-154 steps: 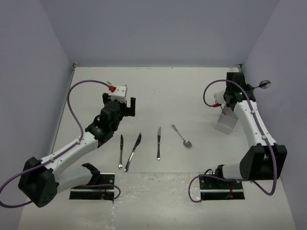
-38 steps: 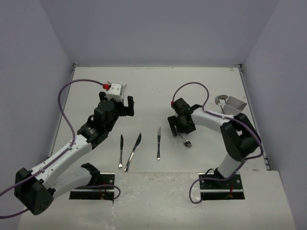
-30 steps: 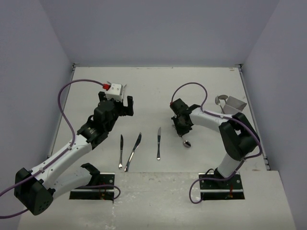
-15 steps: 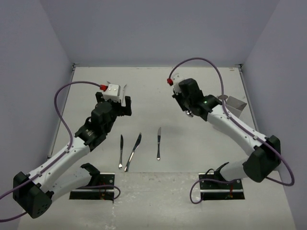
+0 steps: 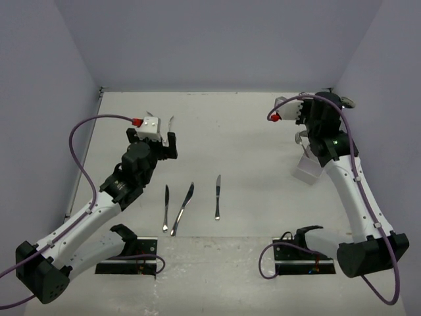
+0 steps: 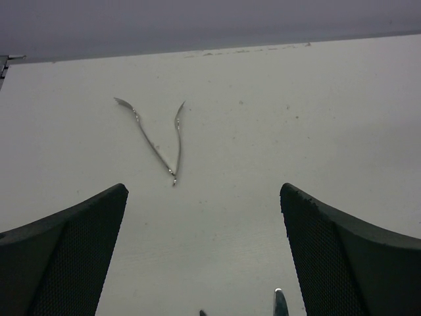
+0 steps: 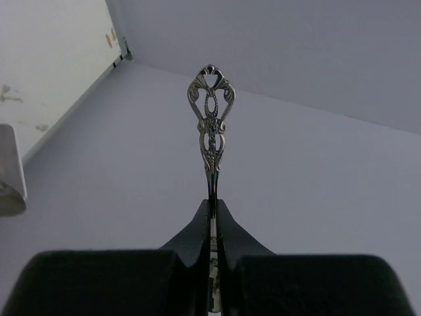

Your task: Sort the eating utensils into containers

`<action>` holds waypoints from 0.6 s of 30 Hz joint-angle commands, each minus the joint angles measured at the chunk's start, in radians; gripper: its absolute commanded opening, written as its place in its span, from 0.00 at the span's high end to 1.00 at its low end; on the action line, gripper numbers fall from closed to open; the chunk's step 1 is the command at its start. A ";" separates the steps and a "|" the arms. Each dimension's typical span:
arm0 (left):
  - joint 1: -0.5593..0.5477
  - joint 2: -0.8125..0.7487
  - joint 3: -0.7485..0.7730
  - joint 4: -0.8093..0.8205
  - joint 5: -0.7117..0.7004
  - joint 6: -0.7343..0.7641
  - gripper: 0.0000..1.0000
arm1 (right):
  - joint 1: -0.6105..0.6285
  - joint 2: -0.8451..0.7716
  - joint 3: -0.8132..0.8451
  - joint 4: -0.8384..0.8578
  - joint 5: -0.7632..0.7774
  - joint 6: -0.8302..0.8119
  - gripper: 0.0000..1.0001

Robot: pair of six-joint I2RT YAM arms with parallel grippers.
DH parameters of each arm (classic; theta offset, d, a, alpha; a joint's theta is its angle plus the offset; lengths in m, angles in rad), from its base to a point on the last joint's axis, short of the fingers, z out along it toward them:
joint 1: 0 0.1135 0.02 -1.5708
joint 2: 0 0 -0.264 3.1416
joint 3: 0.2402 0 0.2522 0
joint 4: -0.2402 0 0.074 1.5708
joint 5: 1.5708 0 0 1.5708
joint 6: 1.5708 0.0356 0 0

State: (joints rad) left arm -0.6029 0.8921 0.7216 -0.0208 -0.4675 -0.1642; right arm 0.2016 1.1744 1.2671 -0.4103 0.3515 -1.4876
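Observation:
My right gripper (image 5: 337, 101) is shut on a silver spoon and holds it high at the far right, above the pale white container (image 5: 308, 170). In the right wrist view the spoon's ornate handle (image 7: 210, 125) sticks out past the closed fingertips (image 7: 214, 205). A fork and another spoon stand in the container. My left gripper (image 5: 155, 142) is open and empty over the table; its wrist view (image 6: 202, 189) shows two forks (image 6: 176, 141) lying in a V ahead. Three knives (image 5: 183, 208) lie in a row at the front middle.
The forks (image 5: 171, 121) lie just beyond the left gripper. The enclosure's purple walls stand at the back and both sides; the right wall is close to the right gripper. A corner of the container (image 7: 10, 178) shows at the left of the right wrist view.
My right gripper closed on the spoon at the table's middle, lifted it and carried it to the far right above the container. The left arm shifted slightly left.

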 commanded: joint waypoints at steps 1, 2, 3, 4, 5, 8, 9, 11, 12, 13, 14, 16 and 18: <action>0.006 -0.010 -0.013 0.031 -0.051 0.005 0.00 | -0.043 -0.016 -0.014 -0.093 0.043 -0.263 1.00; 0.006 -0.010 -0.017 0.038 -0.056 0.008 0.00 | -0.056 -0.021 -0.020 -0.108 0.029 -0.278 1.00; 0.005 -0.010 -0.022 0.047 -0.062 0.011 0.00 | -0.080 -0.028 -0.037 -0.113 0.015 -0.318 1.00; 0.006 -0.009 -0.025 0.048 -0.069 0.009 0.00 | -0.091 -0.041 -0.044 -0.123 0.004 -0.345 1.00; 0.005 -0.010 -0.025 0.047 -0.083 0.005 0.00 | -0.102 -0.044 -0.051 -0.130 0.004 -0.365 1.00; 0.005 -0.016 -0.036 0.032 -0.095 -0.018 0.00 | -0.158 -0.039 -0.069 -0.171 0.033 -0.433 1.00; 0.006 -0.022 -0.048 0.030 -0.097 -0.023 0.00 | -0.189 -0.036 -0.077 -0.188 0.030 -0.457 1.00; 0.005 -0.027 -0.056 0.025 -0.097 -0.032 0.00 | -0.223 -0.025 -0.097 -0.196 0.015 -0.493 1.00; 0.006 -0.031 -0.057 0.022 -0.097 -0.035 0.00 | -0.244 -0.024 -0.106 -0.197 0.000 -0.503 1.00; 0.005 -0.032 -0.054 0.022 -0.099 -0.041 0.00 | -0.248 -0.021 -0.116 -0.196 -0.006 -0.514 1.00; 0.006 -0.030 -0.053 0.022 -0.099 -0.044 0.00 | -0.251 -0.019 -0.142 -0.197 -0.014 -0.526 1.00; 0.006 -0.030 -0.053 0.022 -0.099 -0.041 0.00 | -0.251 -0.021 -0.169 -0.196 -0.032 -0.546 1.00; 0.005 -0.022 -0.047 0.022 -0.097 -0.035 0.00 | -0.258 -0.016 -0.204 -0.197 -0.031 -0.578 1.00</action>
State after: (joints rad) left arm -0.6029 0.8764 0.6689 -0.0269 -0.5396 -0.1837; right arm -0.0513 1.1584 1.0973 -0.5907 0.3420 -1.9522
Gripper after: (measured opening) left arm 0.999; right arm 0.010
